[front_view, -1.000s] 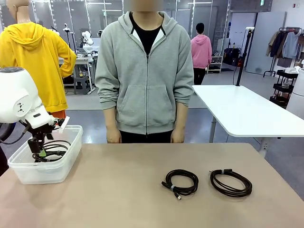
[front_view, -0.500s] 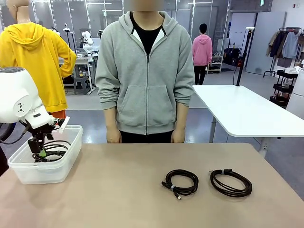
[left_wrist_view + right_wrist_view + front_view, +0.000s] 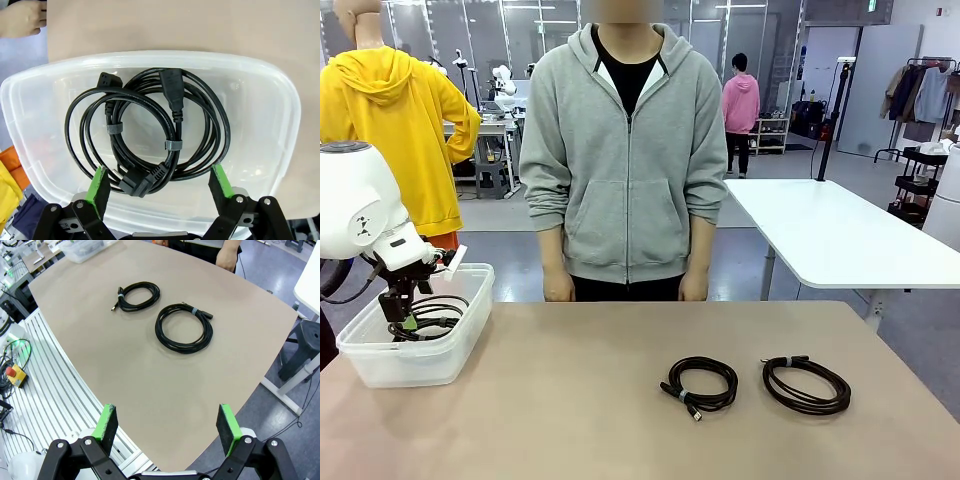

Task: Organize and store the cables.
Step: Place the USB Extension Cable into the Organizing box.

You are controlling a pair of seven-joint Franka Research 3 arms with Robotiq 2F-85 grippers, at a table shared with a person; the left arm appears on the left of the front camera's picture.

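A tan table point(image 3: 570, 420) spreads across the front view, and a person in a grey hoodie point(image 3: 625, 150) stands at its far edge with arms down. At the table's left end sits a clear plastic bin point(image 3: 420, 365). The left jaws hang inside it, just above a bundle of black cables point(image 3: 445, 308); from here we cannot tell how they stand. Two more cords lie on the table to the right, well apart from the bin — a smaller coil point(image 3: 712, 402) and, just beside it, a larger coil point(image 3: 807, 407).

From the left wrist we look straight down into the bin. The bundle rests on its floor, looped cords cinched with grey ties point(image 3: 173, 145), plug ends showing. The left jaws are spread wide, their green pads point(image 3: 98, 182) at either side of the bundle's near edge, grasping nothing. The person's hand point(image 3: 20, 17) shows at the top corner.

From the right wrist, the right jaws are released and empty over the table's near edge. Both loose coils lie flat beyond them — side by side, not touching.
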